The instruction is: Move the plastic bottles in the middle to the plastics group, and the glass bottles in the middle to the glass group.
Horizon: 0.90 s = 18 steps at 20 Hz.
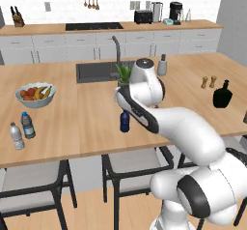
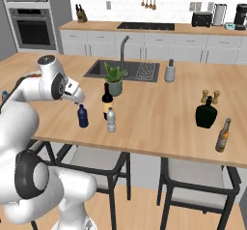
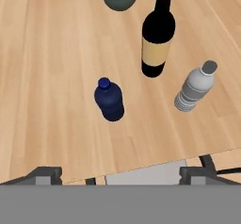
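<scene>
The dark blue plastic bottle (image 3: 109,100) stands upright near the counter's front edge, also seen from the base (image 1: 125,121) (image 2: 83,116). Right of it stands the clear greyish bottle (image 3: 194,89) (image 2: 111,120) with a grey cap. Just behind them is the tall wine bottle (image 3: 157,39) (image 2: 107,102) with its cream-yellow label. My gripper (image 3: 120,176) (image 2: 79,100) hovers open above the blue bottle, holding nothing. The plastics group, a clear bottle (image 1: 17,136) and a blue-green labelled one (image 1: 27,125), stands far left. The squat black glass bottle (image 1: 222,94) (image 2: 206,113) is far right.
A potted plant (image 2: 114,79) sits behind the wine bottle by the sink (image 1: 96,72). A fruit bowl (image 1: 35,94) is near the plastics group. Salt and pepper shakers (image 2: 210,96) and a brown bottle (image 2: 222,135) flank the black bottle. Chairs (image 1: 128,164) stand under the front edge.
</scene>
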### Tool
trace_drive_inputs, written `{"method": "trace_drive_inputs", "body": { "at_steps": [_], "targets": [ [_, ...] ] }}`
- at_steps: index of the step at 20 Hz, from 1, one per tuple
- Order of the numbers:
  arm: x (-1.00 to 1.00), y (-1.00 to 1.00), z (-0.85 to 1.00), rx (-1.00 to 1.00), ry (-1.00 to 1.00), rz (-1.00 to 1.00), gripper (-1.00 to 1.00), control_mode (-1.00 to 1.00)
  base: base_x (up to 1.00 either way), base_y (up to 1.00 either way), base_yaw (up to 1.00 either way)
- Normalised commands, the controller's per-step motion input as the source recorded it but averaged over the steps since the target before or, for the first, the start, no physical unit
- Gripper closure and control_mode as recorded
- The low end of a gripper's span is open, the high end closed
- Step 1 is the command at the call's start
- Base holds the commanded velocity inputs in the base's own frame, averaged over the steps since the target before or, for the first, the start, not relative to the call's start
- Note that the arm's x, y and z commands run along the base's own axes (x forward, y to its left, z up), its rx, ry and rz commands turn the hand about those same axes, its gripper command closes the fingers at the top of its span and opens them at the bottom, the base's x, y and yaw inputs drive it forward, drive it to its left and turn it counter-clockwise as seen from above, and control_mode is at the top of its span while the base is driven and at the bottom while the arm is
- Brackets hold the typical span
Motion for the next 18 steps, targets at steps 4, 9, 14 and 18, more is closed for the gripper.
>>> {"method": "trace_drive_inputs", "body": {
  "at_steps": [4,9,14,18],
  "targets": [
    [0.35,0.00,-0.33,0.00,0.06,0.01,-1.00,-1.00,0.00,0.00,0.00],
    [0.19,0.00,-0.30,0.00,0.02,0.04,-1.00,-1.00,0.00,0.00,0.00],
    [0.05,0.01,-0.18,0.00,0.06,0.03,-1.00,-1.00,0.00,0.00,0.00],
    [0.04,0.00,-0.24,0.00,0.04,0.04,-1.00,-1.00,0.00,0.00,0.00]
  ]
}}
